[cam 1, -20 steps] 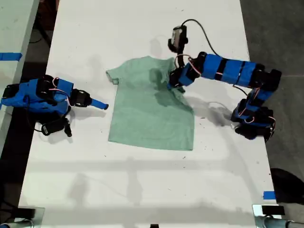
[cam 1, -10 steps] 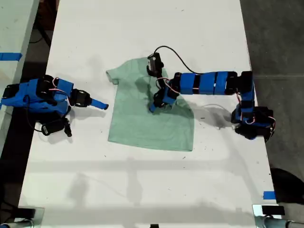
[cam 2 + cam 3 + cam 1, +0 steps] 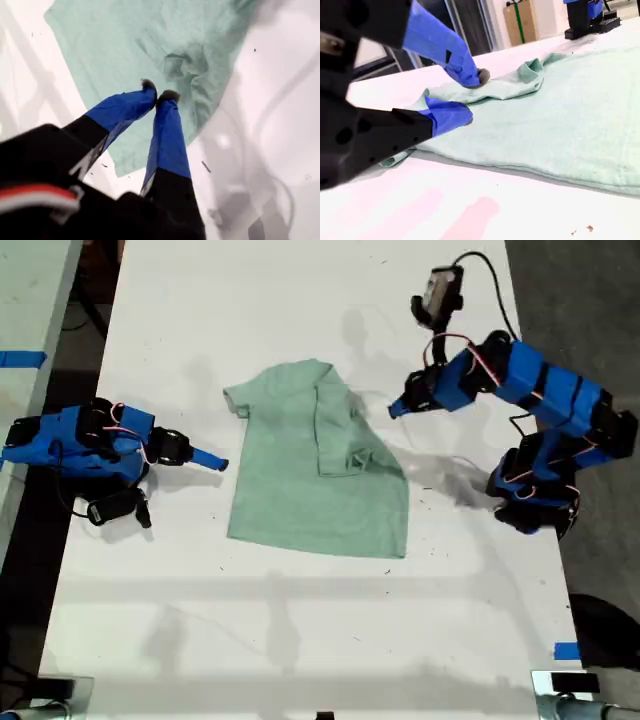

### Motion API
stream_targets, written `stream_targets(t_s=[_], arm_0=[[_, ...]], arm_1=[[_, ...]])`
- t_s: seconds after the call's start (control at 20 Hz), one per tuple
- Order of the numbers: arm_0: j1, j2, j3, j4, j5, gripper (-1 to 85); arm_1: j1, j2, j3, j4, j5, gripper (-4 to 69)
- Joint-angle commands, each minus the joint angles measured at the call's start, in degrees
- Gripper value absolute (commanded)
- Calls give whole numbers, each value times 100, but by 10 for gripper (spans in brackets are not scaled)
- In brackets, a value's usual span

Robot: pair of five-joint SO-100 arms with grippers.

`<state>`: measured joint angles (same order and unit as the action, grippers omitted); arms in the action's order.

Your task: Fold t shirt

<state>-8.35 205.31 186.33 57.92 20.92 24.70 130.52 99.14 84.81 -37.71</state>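
Note:
The pale mint-green t shirt lies flat in the middle of the white table. Its sleeve on the exterior view's right is folded inward onto the body, in a crumpled flap. My first gripper hovers off the shirt's edge on the exterior view's right, shut and empty. From above, its wrist view shows its tips together over the rumpled t shirt. My second gripper rests low on the table at the exterior view's left, just short of the shirt. Its jaws stand slightly open beside the t shirt.
The first arm's base stands at the exterior view's right table edge, the second arm's base at the left edge with a loose black cable. Blue tape marks sit near the front right corner. Another table adjoins on the left.
My first gripper carried the sleeve inward over the shirt's body, let it go, then lifted and pulled back toward the exterior view's right. The second arm has not moved.

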Motion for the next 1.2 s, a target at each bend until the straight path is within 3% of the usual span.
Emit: stream_targets(t_s=[0.0,0.1,0.15,0.2,0.25,0.35,0.4,0.5,0.65,1.15], arm_0=[[53,26,220,0,44,76],[53,26,220,0,44,76],[53,26,220,0,44,76],[53,26,220,0,53,76],[53,26,220,0,53,76],[53,26,220,0,53,76],[53,26,220,0,53,76],[44,26,220,0,53,76],[53,26,220,0,53,76],[53,26,220,0,53,76]], arm_1=[[53,3401,3691,-844,325,15],[-404,5810,6047,-1380,290,15],[-598,7128,6935,-984,404,15],[-633,7005,7269,-677,738,15],[-562,7049,7726,-738,756,31],[-413,7022,7734,-510,1090,84],[-483,7031,7743,-527,853,147],[-958,7031,7752,-545,861,143],[-1538,7031,7761,-571,-1151,136],[-1670,7031,7770,-571,-1072,98]])
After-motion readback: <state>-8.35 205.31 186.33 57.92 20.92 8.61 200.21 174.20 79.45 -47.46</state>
